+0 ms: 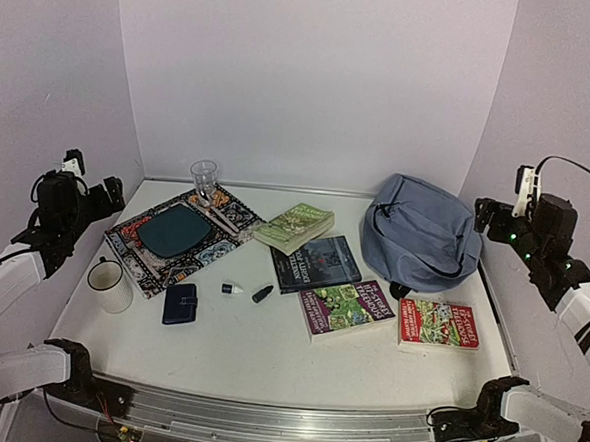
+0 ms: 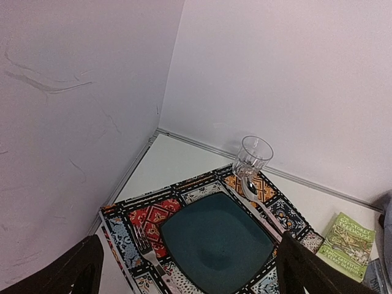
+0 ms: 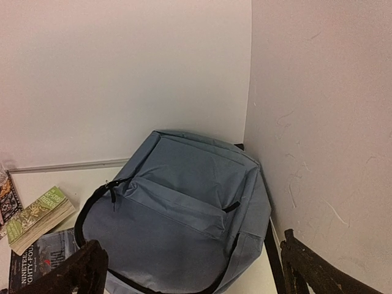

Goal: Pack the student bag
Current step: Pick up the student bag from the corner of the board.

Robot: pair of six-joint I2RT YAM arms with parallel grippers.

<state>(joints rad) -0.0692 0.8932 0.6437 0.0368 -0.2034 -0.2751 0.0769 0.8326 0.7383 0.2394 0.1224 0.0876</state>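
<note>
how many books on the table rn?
4. Green book at centre-back, dark book just in front of it, purple book nearer again, red book in front of the student bag. The bag could hide more.

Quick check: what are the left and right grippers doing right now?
Left gripper: open, holding nothing.
Right gripper: open, holding nothing.
</note>
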